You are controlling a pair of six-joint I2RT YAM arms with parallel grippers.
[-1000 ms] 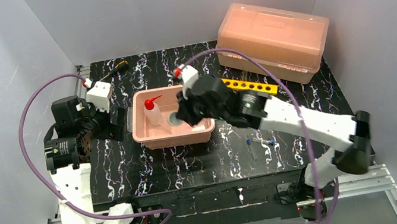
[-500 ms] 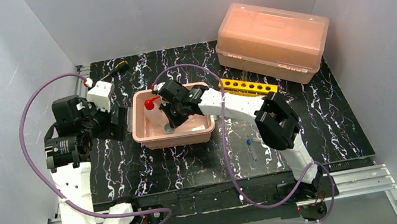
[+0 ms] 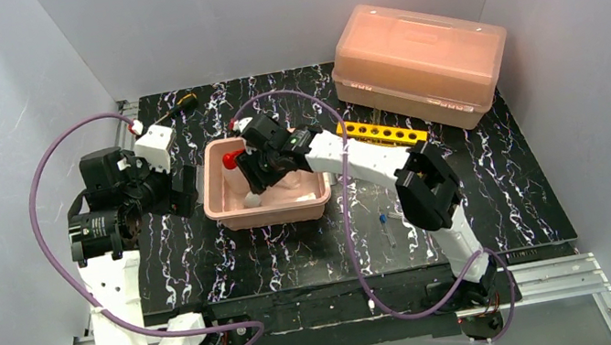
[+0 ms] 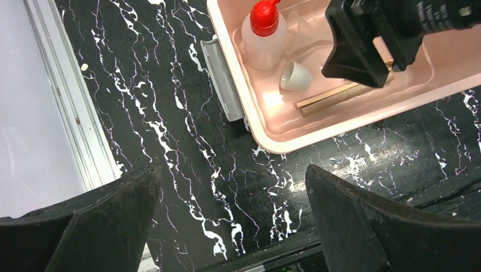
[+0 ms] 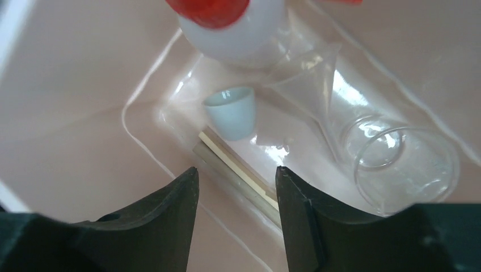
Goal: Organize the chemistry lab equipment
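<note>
Looking through the right wrist camera, I find the right gripper (image 5: pixel 236 174) with its fingers parted and nothing between them, hanging low over the floor of the pink tray (image 5: pixel 68 113). Under that gap lie the wooden clamps (image 5: pixel 230 163), pale flat strips. Just beyond them the tiny white cup (image 5: pixel 231 113) is tipped on its side. The clear glass beaker (image 5: pixel 405 164) stands upright to the right, its mouth toward the lens. The small white squeeze bottle (image 5: pixel 238 34) fills the top edge, too close to be sharp.

From overhead I cannot make out any of that glass. What I do get there is the layout. The tray sits mid-table, and the yellow holed rack (image 3: pixel 383 132) lies behind it to the right, just in front of the big pink lidded box (image 3: pixel 419 62). The blue-capped clear tubes (image 3: pixel 383 220) lie loose on the black marbled table (image 3: pixel 504 160), right of the tray and nearer the arm bases.

My left wrist camera shows the left gripper (image 4: pixel 231 181) spread wide and empty above bare table, just off the tray's left end. From this angle I also see the bottle standing upright near the tray's end wall with the cup beside it.
</note>
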